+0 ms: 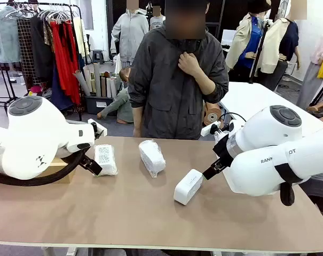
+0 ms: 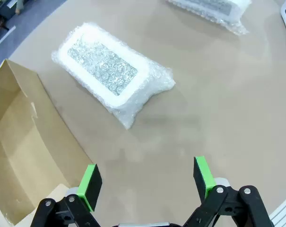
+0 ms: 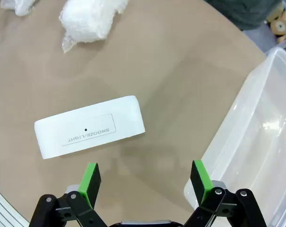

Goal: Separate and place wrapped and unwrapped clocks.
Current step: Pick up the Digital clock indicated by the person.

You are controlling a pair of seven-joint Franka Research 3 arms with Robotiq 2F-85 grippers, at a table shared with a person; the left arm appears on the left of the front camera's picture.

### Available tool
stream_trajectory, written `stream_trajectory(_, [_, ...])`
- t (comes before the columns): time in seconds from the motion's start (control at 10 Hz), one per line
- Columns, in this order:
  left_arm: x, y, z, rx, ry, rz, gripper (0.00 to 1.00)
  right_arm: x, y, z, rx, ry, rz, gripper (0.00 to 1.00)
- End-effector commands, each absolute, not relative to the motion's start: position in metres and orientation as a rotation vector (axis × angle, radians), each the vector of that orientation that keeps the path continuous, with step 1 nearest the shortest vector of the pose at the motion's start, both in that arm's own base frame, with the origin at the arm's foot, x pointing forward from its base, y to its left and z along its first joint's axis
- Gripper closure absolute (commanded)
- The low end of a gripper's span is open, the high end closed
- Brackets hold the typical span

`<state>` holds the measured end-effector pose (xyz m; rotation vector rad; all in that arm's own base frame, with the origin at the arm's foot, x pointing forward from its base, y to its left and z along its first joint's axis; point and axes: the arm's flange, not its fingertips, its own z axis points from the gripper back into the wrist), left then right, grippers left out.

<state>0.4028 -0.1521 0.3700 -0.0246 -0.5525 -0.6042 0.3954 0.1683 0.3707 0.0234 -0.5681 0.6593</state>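
Two clocks wrapped in bubble plastic lie on the brown table: one at the left, the other near the middle. The left wrist view has the first wrapped clock ahead of my open left gripper, apart from it, and the second at the top edge. A bare white clock lies right of centre. In the right wrist view this unwrapped clock lies just beyond my open right gripper, its snooze button facing up. Both grippers are empty.
A brown cardboard box stands open at the table's left, beside my left gripper. A clear plastic tub sits at the right. A person stands at the far edge, one hand at the collar. Clothes racks fill the background.
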Motion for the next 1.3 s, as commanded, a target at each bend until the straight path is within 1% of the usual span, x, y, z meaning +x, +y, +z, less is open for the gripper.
stream_trajectory(0.0, [0.4027,-0.1521,0.3701,-0.025,-0.553,-0.604,0.00,0.3954,0.1683,0.3707,0.023,-0.568,0.659,0.00])
stream_trajectory(1.2, [0.4027,-0.1521,0.3701,-0.025,-0.553,-0.604,0.00,0.3954,0.1683,0.3707,0.023,-0.568,0.659,0.00])
